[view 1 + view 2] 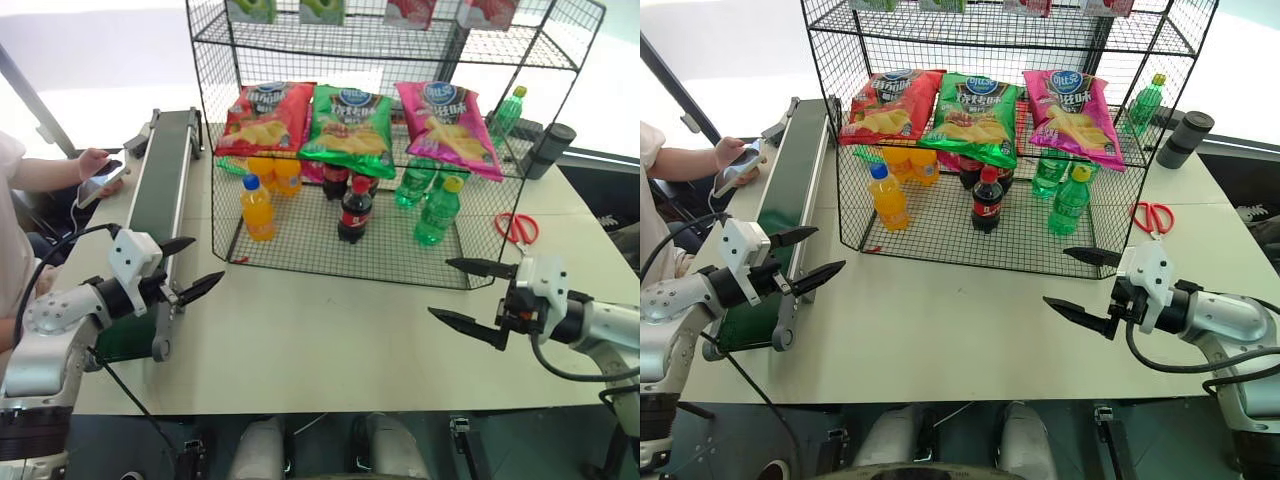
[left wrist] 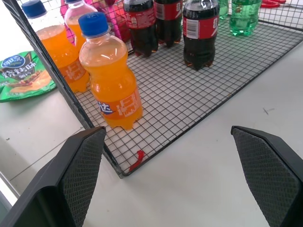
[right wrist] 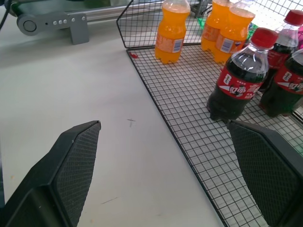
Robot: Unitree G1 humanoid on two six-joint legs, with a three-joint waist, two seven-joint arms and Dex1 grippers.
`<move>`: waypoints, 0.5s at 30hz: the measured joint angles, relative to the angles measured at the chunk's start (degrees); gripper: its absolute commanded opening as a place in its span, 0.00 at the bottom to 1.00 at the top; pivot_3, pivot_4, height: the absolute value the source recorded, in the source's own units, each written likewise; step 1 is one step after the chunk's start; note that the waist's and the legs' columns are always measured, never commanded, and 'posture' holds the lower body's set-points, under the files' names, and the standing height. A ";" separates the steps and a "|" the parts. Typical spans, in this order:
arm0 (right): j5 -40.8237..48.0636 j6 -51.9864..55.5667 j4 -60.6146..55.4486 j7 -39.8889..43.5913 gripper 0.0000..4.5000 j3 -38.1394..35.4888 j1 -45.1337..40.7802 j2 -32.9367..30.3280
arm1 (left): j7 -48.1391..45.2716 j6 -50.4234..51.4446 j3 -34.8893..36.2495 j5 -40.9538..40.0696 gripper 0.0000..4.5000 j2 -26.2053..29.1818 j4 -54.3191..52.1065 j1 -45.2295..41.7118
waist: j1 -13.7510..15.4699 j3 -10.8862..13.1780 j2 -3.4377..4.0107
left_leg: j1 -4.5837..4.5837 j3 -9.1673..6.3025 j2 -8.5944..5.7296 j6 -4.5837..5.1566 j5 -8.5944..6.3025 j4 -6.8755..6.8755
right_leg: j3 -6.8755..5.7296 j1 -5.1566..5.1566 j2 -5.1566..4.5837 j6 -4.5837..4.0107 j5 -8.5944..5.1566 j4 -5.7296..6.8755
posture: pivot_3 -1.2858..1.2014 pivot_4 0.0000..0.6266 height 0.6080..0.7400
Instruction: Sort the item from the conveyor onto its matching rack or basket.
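The magenta-pink chip bag point(image 1: 447, 125) lies on the middle tier of the black wire rack point(image 1: 400, 262), at its right end, beside a green bag point(image 1: 350, 122) and a red bag point(image 1: 265, 115). The dark green conveyor point(image 1: 160, 180) runs along the table's left side. My left gripper point(image 1: 205, 258) hovers open by the conveyor's near end, holding nothing. My right gripper point(image 1: 440, 287) is open and holds nothing; it hangs over the table in front of the rack's right corner. Both are well short of the pink bag.
Orange soda point(image 1: 258, 208), cola point(image 1: 355, 210) and green bottles point(image 1: 437, 212) stand on the rack's bottom grid. Red scissors point(image 1: 516, 228) and a dark tumbler point(image 1: 548, 150) sit right of the rack. A person's hand with a phone point(image 1: 100, 180) is left of the conveyor.
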 measured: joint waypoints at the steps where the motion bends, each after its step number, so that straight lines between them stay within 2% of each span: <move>1: -0.09 -0.19 0.12 0.00 0.99 0.00 0.00 0.00 | -0.20 -0.14 -0.01 0.02 1.00 0.00 0.01 0.00 | 0.00 0.00 0.00 | 0.00 0.00 0.00 0.00 0.00 0.00 | 0.00 0.00 0.00 0.00 0.00 0.00 | 0.52 0.24 1.00; 5: -0.11 -0.23 0.27 0.04 0.99 0.00 0.06 0.00 | 0.14 -3.69 -0.01 0.37 1.00 -0.69 0.09 -0.23 | 0.01 0.00 0.00 | 0.01 0.00 0.00 0.00 0.00 0.00 | 0.00 0.01 0.00 0.00 0.00 0.00 | 0.52 0.24 1.00; 15: -0.29 -0.52 0.72 0.14 0.99 -0.01 0.46 -0.01 | 0.59 -3.51 -0.38 0.59 1.00 -0.83 0.75 -1.50 | 0.00 0.00 0.00 | 0.01 0.00 0.00 0.00 0.00 0.00 | 0.00 0.01 0.00 0.00 0.00 0.01 | 0.52 0.24 1.00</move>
